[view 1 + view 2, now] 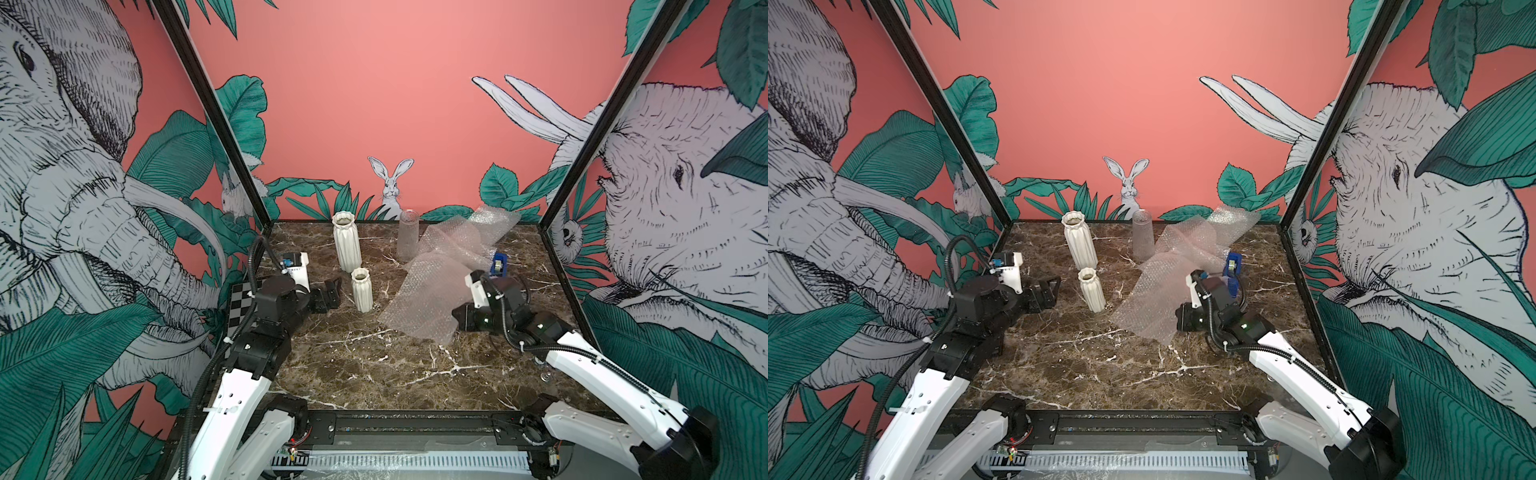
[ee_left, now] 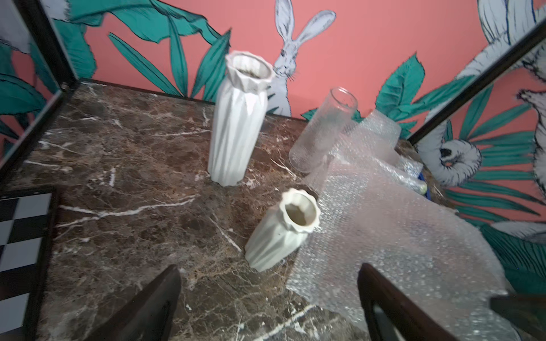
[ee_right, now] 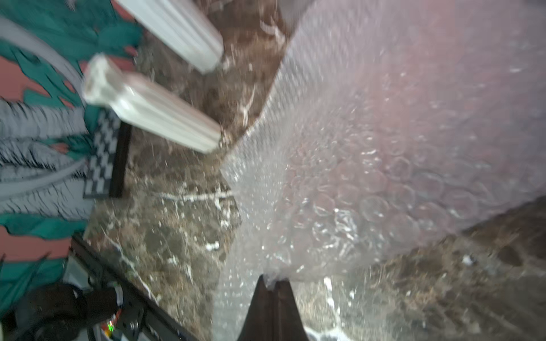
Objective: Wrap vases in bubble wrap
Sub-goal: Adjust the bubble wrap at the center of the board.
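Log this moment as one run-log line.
right gripper: shut on bubble wrap edge | left gripper: open, empty, near short vase | tall vase, glass vase, short vase: upright, unwrapped

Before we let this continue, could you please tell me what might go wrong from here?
1. The right tool pinches only the edge of the front bubble wrap sheet; it may slip out.
2. That sheet's other side lies by the short white ribbed vase; a pull might tip it.
3. Sheets overlap near the glass cylinder vase, so it could be knocked over.
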Tool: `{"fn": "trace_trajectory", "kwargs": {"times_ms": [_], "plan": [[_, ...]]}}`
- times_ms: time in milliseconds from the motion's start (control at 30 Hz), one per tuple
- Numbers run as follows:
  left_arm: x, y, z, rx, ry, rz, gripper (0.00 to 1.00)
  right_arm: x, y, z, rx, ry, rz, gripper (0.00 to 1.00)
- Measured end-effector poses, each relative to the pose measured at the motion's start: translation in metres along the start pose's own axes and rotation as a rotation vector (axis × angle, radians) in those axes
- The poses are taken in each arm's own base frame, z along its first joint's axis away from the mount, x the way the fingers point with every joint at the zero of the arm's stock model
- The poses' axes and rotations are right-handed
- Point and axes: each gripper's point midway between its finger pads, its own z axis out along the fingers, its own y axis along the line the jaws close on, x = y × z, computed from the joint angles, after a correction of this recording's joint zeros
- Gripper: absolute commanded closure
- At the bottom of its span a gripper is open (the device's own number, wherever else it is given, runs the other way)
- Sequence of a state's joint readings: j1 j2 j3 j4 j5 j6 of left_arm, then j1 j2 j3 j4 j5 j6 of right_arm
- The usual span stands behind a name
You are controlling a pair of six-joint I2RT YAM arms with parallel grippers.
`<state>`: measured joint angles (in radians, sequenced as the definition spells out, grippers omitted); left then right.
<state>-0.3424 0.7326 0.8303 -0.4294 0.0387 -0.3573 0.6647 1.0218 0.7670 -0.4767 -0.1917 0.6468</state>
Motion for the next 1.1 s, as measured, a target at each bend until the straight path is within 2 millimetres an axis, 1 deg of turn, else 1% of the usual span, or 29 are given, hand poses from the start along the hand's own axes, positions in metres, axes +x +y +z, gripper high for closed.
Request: {"fn": "trace_trajectory", "kwargs": {"times_ms": [67, 100, 133, 167, 200, 233, 267, 300, 333, 367, 400, 467, 567, 633, 767, 867, 967, 1100], "plan": [[0.010, -0.014, 0.002, 0.029, 0.039, 0.036, 0.06, 0.036, -0.013, 0.013, 0.035, 0.104, 0.021, 1.00], [0.013, -0.020, 0.002, 0.041, 0.055, 0.055, 0.06, 0.053, -0.023, 0.018, 0.065, 0.149, 0.039, 1.00], [0.015, -0.027, 0.002, 0.053, 0.068, 0.072, 0.06, 0.065, -0.033, 0.020, 0.098, 0.181, 0.057, 1.00], [0.017, -0.035, 0.002, 0.069, 0.078, 0.093, 0.06, 0.075, -0.044, 0.020, 0.139, 0.206, 0.073, 1.00], [0.018, -0.044, 0.003, 0.084, 0.088, 0.115, 0.07, 0.081, -0.052, 0.018, 0.177, 0.221, 0.086, 1.00], [0.018, -0.051, 0.003, 0.098, 0.095, 0.134, 0.07, 0.083, -0.058, 0.016, 0.206, 0.224, 0.092, 0.98], [0.021, -0.060, 0.004, 0.114, 0.107, 0.158, 0.08, 0.084, -0.063, 0.012, 0.234, 0.216, 0.097, 0.90], [0.024, -0.069, 0.005, 0.131, 0.119, 0.180, 0.08, 0.083, -0.067, 0.009, 0.254, 0.203, 0.104, 0.74], [0.027, -0.077, 0.006, 0.147, 0.130, 0.200, 0.08, 0.082, -0.070, 0.006, 0.272, 0.193, 0.109, 0.61], [0.032, -0.087, 0.008, 0.165, 0.145, 0.226, 0.08, 0.081, -0.073, 0.003, 0.291, 0.182, 0.118, 0.49], [0.039, -0.097, 0.009, 0.184, 0.163, 0.251, 0.08, 0.081, -0.077, 0.001, 0.314, 0.177, 0.123, 0.41], [0.053, -0.114, 0.014, 0.214, 0.200, 0.298, 0.08, 0.081, -0.086, -0.001, 0.364, 0.171, 0.132, 0.33], [0.078, -0.134, 0.026, 0.241, 0.259, 0.352, 0.09, 0.081, -0.099, -0.007, 0.436, 0.153, 0.148, 0.28], [0.095, -0.145, 0.036, 0.248, 0.299, 0.385, 0.09, 0.074, -0.105, -0.010, 0.468, 0.127, 0.161, 0.27], [0.131, -0.161, 0.058, 0.235, 0.386, 0.456, 0.09, 0.050, -0.121, -0.012, 0.491, 0.044, 0.247, 0.27], [0.157, -0.174, 0.076, 0.221, 0.450, 0.500, 0.08, 0.030, -0.134, -0.004, 0.469, -0.014, 0.337, 0.27], [0.187, -0.175, 0.092, 0.198, 0.523, 0.524, 0.08, 0.018, -0.145, 0.011, 0.462, -0.020, 0.371, 0.26], [0.230, -0.163, 0.108, 0.149, 0.639, 0.539, 0.08, 0.015, -0.155, 0.034, 0.476, 0.040, 0.368, 0.26]]}}
